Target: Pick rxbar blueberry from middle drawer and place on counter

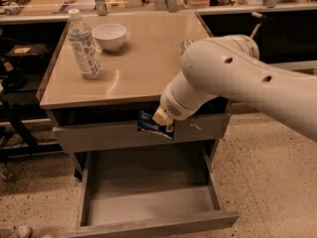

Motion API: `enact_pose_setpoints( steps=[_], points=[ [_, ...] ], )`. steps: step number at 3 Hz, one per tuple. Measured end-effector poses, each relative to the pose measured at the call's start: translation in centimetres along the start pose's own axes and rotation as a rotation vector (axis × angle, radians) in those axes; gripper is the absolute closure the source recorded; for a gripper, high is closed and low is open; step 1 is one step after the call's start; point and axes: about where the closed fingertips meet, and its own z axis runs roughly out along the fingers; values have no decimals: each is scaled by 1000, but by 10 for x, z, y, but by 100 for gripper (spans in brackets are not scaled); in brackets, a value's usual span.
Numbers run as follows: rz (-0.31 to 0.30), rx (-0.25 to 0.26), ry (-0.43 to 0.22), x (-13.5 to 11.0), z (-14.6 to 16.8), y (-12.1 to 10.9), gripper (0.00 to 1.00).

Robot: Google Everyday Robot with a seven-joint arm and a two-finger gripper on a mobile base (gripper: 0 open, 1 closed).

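Observation:
My gripper [159, 120] is shut on the rxbar blueberry [151, 125], a dark navy wrapper with white lettering. It holds the bar in front of the upper drawer front, just below the edge of the counter [138, 68]. The middle drawer [148, 197] is pulled open below, and its grey floor shows nothing on it. My white arm reaches in from the right and hides the counter's right front part.
On the counter stand a clear water bottle [83, 44] at the left, a white bowl [109, 36] behind it, and a can [185, 44] mostly hidden by my arm. The closed upper drawer front [99, 135] bears pale scratches. Speckled floor lies to the right.

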Motion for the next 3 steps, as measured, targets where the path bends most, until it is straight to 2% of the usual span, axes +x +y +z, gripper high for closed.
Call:
enact_pose_setpoints(
  steps=[1, 3],
  points=[
    [-34, 38, -16, -28, -24, -12, 100],
    [-61, 89, -53, -71, -49, -47, 100]
  ],
)
